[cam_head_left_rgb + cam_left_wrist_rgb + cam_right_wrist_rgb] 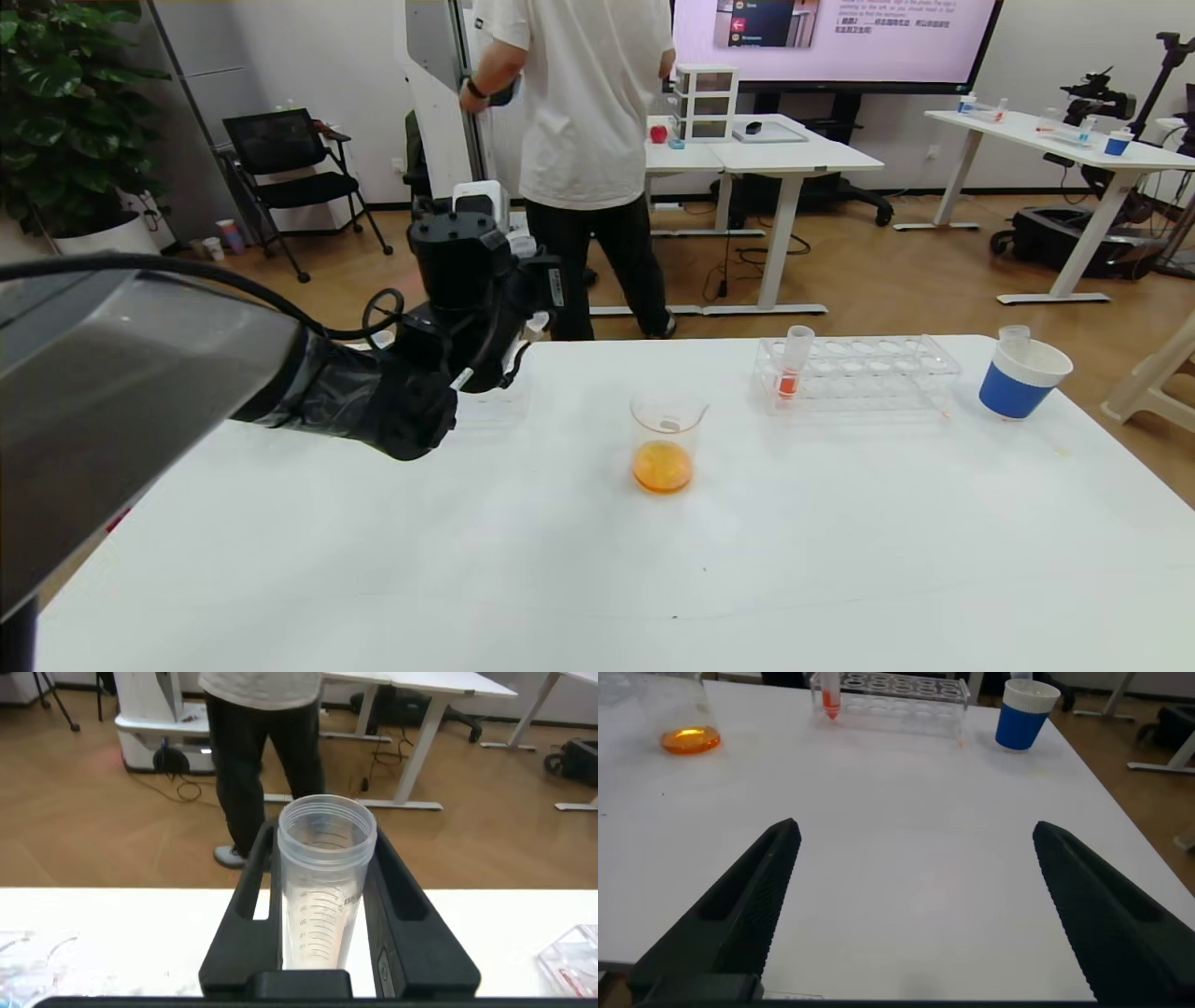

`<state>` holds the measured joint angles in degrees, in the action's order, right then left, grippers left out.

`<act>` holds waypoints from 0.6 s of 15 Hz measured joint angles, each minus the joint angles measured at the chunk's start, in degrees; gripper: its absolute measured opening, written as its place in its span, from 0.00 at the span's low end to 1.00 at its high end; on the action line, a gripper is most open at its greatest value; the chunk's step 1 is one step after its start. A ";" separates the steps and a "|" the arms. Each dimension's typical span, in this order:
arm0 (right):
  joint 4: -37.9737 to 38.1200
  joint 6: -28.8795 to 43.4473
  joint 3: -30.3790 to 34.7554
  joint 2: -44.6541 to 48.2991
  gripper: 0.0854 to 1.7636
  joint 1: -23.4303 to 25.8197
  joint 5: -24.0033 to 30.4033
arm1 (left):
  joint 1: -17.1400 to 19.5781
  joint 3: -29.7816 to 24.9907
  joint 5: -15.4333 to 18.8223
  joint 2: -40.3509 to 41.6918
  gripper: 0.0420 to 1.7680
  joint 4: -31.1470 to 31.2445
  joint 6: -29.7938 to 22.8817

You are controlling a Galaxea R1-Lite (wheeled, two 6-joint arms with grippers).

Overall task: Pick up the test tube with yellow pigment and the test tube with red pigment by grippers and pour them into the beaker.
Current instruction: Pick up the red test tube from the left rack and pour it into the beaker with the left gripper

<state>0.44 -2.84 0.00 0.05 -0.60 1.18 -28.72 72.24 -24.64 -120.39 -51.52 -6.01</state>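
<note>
Left gripper [322,952]: jaws clamped on an emptied tube [324,891], raised at the tabletop's [467,560] ten o'clock. Right gripper [915,905]: jaws apart, idle low at five o'clock. Beaker [665,441]: centre, holding orange liquid. Red tube [793,366]: upright in rack [868,371], two o'clock. Advice: set the tube down gently; open room centre, far edge close.

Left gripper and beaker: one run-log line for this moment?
left gripper: shut on empty tube, raised at table's left | right gripper: open, idle | beaker: orange liquid | rack: one red tube
</note>
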 joint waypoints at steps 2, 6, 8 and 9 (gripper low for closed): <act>0.00 0.00 0.00 0.00 0.98 0.00 -0.02 | 0.28 -2.78 0.06 2.34 0.27 0.50 -1.06; 0.00 -0.02 0.00 0.00 0.98 0.00 0.00 | 5.16 -6.21 4.83 6.64 0.27 0.78 -0.77; 0.00 0.00 0.00 0.00 0.98 0.00 0.02 | 9.98 -6.84 8.48 8.57 0.27 0.74 -0.44; 0.00 0.00 0.00 0.00 0.98 0.00 -0.02 | 13.53 -7.01 10.72 9.59 0.27 0.65 -0.38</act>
<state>0.44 -2.84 0.00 0.05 -0.60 1.16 -15.19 65.23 -13.92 -110.80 -50.87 -6.39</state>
